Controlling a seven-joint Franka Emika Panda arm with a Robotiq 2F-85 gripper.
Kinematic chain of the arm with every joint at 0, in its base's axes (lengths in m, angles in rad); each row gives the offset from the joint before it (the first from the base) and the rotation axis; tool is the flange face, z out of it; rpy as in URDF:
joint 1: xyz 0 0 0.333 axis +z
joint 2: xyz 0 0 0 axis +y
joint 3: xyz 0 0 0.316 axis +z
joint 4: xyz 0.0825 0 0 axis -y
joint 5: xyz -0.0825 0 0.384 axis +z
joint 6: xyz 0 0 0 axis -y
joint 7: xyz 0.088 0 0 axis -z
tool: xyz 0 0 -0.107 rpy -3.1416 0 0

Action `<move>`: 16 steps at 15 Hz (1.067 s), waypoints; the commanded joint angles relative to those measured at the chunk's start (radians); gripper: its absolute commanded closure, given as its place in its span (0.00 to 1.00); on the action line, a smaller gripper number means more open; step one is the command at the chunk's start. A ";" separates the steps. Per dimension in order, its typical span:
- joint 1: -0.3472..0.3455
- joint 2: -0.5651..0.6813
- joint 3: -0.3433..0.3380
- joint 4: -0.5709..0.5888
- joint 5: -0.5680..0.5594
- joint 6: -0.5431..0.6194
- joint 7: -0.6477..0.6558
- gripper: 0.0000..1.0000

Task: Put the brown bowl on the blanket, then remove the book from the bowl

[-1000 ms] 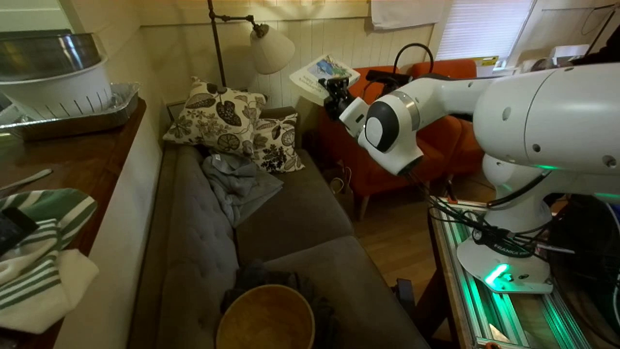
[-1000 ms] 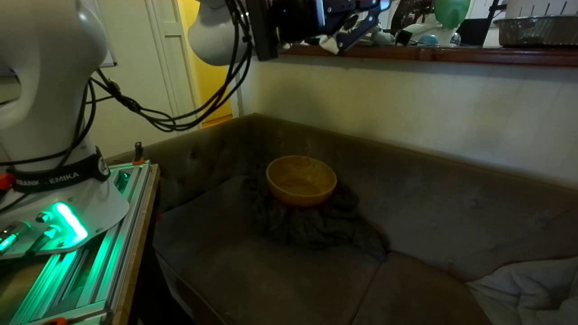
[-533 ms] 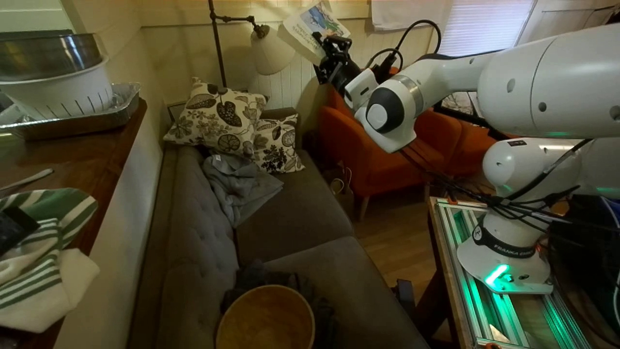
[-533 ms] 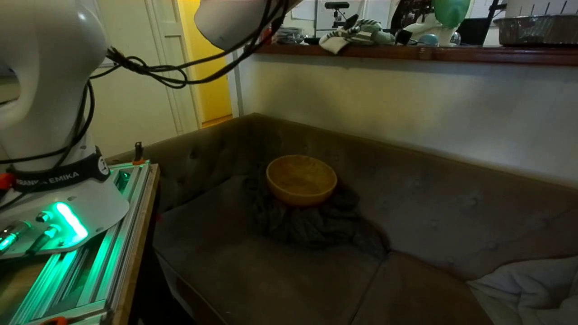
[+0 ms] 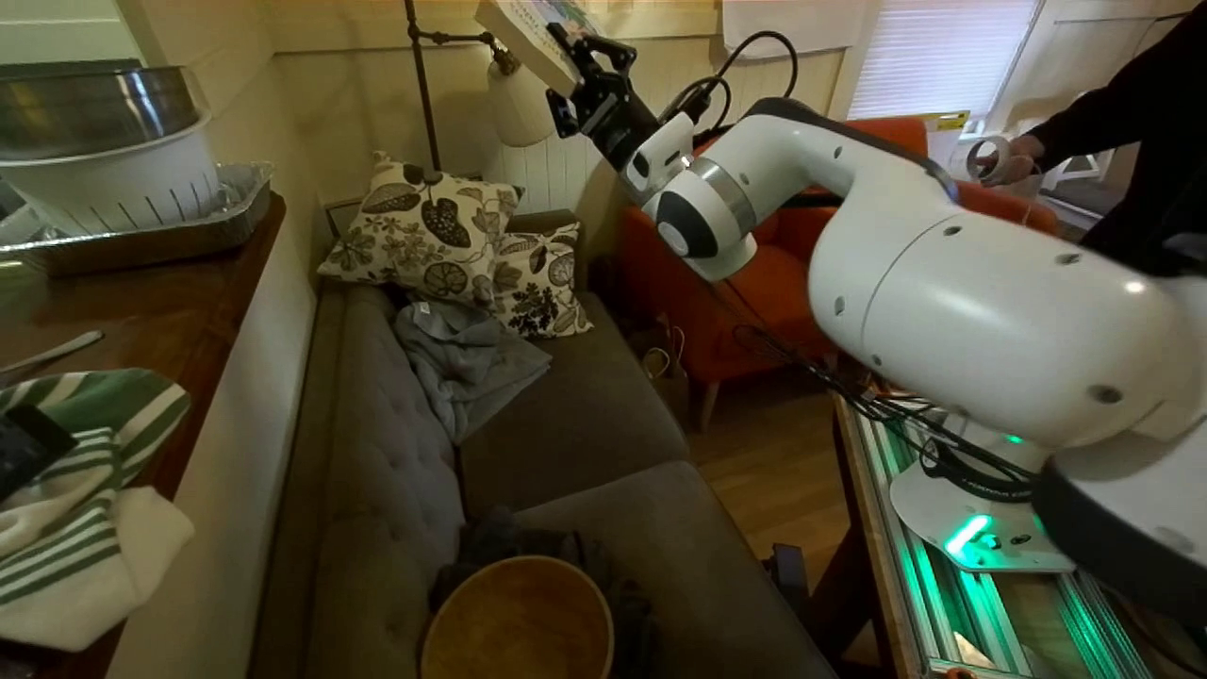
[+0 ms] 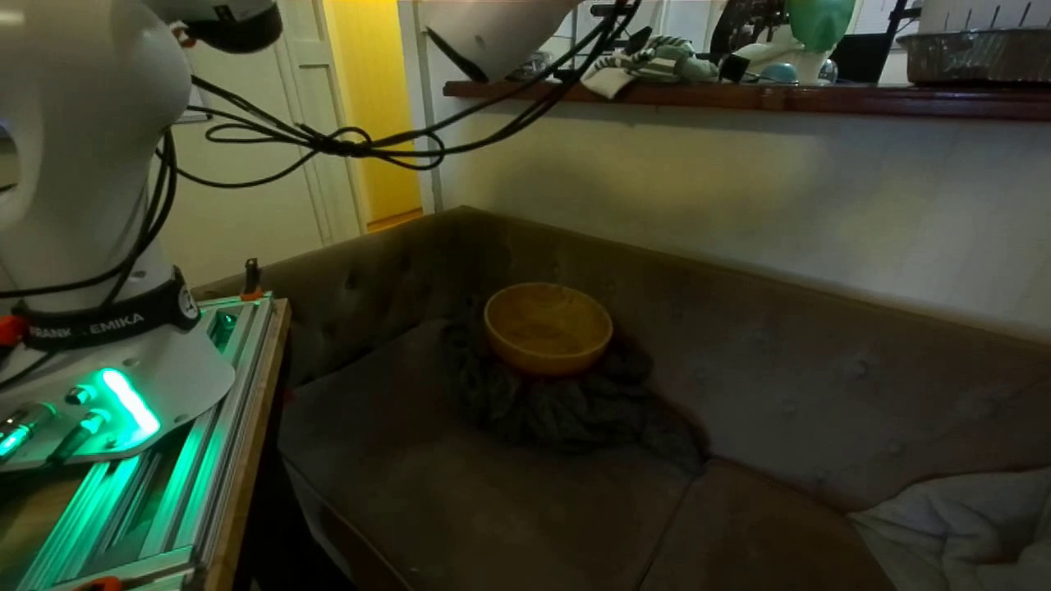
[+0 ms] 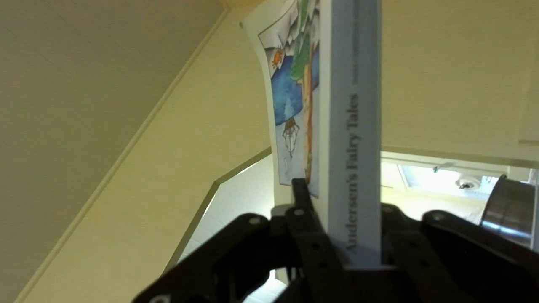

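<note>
At six o'clock in the wrist view, the gripper (image 7: pixel 344 198) clamps one book (image 7: pixel 347 126), its spine reading "Andersen's Fairy Tales" towards twelve. In both exterior views one brown bowl (image 6: pixel 548 328), well apart from it, sits on one dark blanket (image 6: pixel 566 414), nearer the back than the front edge of the sofa (image 6: pixel 493 509). Farther, at ten o'clock in an exterior view, rest two patterned pillows (image 5: pixel 438 226).

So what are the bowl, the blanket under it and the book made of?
Bowl: probably smooth wood; yellow-brown with faint marks, maybe grain.
Blanket: some dull cloth; it bunches into soft folds.
Book: likely paper, with a printed card cover that curls; shine unclear.
</note>
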 commanded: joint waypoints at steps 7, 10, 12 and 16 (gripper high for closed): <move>-0.174 0.176 0.045 0.093 0.003 0.035 0.213 0.76; -0.150 0.174 0.041 0.087 0.003 0.037 0.211 0.76; -0.160 0.260 0.062 0.100 0.003 0.089 0.332 0.94; -0.095 0.056 0.226 0.127 0.006 -0.001 0.229 0.94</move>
